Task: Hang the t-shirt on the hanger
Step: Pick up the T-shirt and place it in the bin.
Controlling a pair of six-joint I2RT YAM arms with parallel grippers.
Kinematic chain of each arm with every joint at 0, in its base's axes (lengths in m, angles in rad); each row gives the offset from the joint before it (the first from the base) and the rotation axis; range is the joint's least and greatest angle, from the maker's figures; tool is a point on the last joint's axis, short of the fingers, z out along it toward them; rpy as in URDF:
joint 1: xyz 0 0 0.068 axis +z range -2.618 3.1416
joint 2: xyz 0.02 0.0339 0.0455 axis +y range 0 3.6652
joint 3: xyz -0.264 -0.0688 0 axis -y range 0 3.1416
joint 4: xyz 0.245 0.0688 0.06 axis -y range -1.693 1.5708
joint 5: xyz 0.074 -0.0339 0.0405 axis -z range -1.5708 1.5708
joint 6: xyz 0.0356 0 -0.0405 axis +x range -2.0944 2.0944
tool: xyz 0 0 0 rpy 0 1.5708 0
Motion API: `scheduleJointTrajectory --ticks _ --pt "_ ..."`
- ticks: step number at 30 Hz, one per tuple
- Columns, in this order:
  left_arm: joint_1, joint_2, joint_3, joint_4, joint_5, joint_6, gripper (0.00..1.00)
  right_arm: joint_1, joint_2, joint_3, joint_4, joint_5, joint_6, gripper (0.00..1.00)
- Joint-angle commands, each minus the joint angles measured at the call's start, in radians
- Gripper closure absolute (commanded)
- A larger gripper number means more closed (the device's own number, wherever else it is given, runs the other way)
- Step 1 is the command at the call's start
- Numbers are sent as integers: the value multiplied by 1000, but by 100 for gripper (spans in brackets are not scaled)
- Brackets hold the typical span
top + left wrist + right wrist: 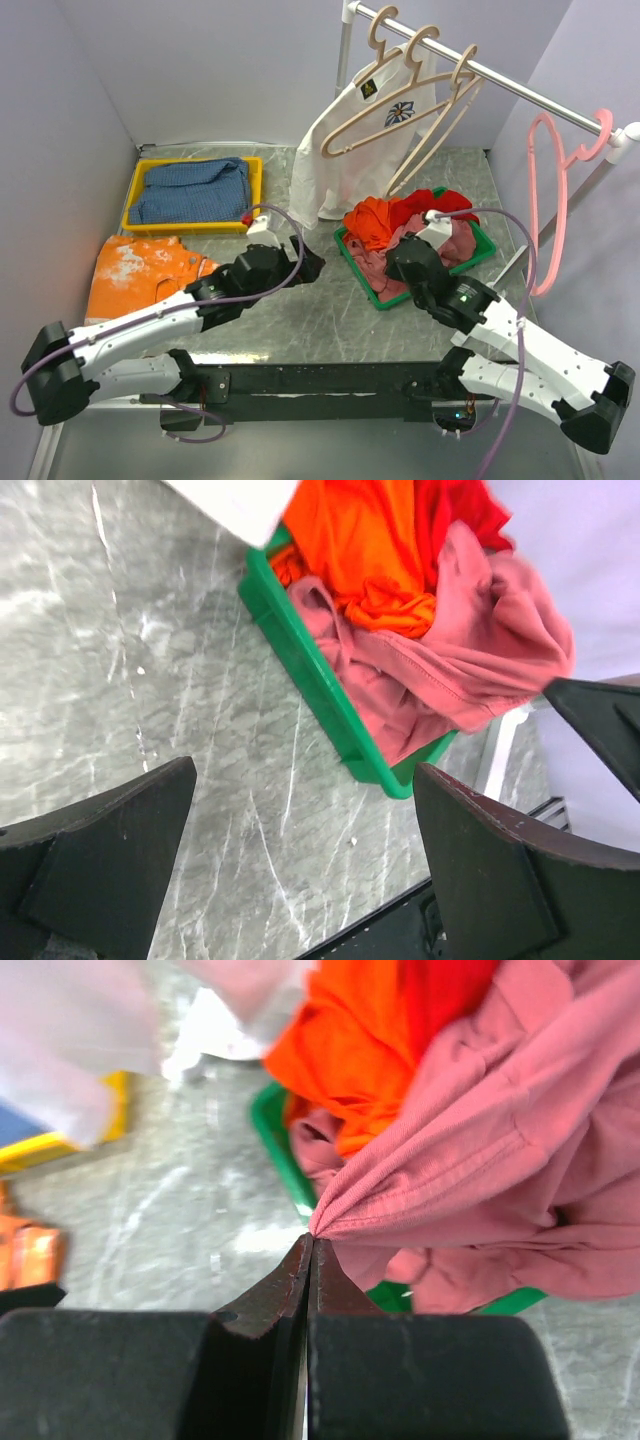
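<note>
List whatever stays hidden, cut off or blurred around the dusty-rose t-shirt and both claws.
t-shirt: partly buried in the green bin under red-orange garments, every view.
right claw: tips hidden in the top view by its own wrist.
white t-shirt: blurred, too close, right wrist view.
left claw: finger bases cut off by the bottom edge, left wrist view.

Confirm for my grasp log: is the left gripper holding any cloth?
No, the left gripper stands wide open above the table, gripping nothing.
</note>
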Motion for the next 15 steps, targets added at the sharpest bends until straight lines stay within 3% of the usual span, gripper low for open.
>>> scheduleJointTrajectory --ticks 1,15 --pt "-4 -101 13 -56 -65 31 4 50 -35 142 -26 55 0 100" --pt "-3 -204 135 -116 -150 94 4 90 92 623 -52 61 -213 100"
